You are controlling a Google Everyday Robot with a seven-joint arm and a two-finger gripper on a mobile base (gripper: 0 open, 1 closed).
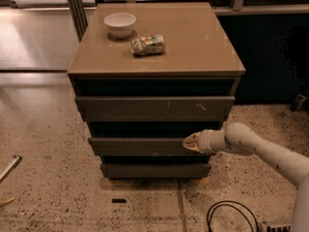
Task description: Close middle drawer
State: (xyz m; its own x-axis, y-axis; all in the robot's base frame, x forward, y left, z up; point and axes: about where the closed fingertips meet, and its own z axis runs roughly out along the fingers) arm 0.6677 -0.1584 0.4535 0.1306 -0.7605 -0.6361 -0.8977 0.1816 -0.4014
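Observation:
The middle drawer (140, 146) is a wide, shallow, dark grey-brown front, plain and handleless, in the cabinet (154, 62). It stands out a little from the cabinet body, with a dark gap above it. My gripper (189, 143) is at the right part of this drawer front, touching it, at the end of the pale arm that reaches in from the right. The taller top drawer front (154, 108) with pale scratch marks is above. The narrow bottom drawer front (155, 170) is below.
A white bowl (120, 24) and a crumpled can (147, 44) lie on the cabinet top. A black cable (231, 217) loops on the speckled floor at the lower right. A metal post (76, 6) stands behind the cabinet on the left.

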